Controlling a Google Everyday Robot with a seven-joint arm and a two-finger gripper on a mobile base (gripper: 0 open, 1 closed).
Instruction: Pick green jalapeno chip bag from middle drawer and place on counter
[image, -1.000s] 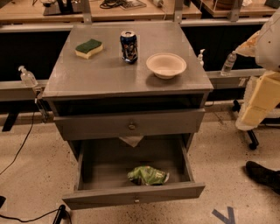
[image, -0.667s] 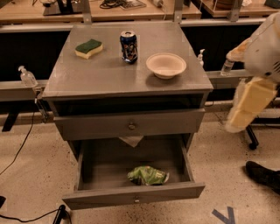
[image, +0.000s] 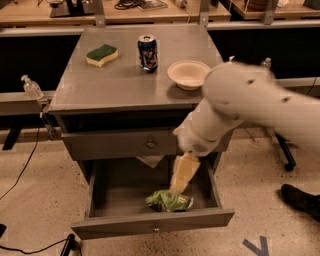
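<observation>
The green jalapeno chip bag (image: 169, 201) lies crumpled near the front of the open middle drawer (image: 153, 225). My white arm reaches in from the right, and my gripper (image: 181, 176) hangs over the drawer, just above and slightly behind the bag. The counter (image: 125, 75) is the grey top of the cabinet above.
On the counter stand a green-topped yellow sponge (image: 101, 54), a blue soda can (image: 147, 52) and a white bowl (image: 188, 74). A closed drawer (image: 130, 144) with a knob sits above the open one. A clear bottle (image: 31, 88) stands at the left. A dark shoe (image: 299, 197) is on the floor at the right.
My arm has swung in from the right edge of the view to the front of the cabinet, and the gripper has come down over the open drawer, close above the bag.
</observation>
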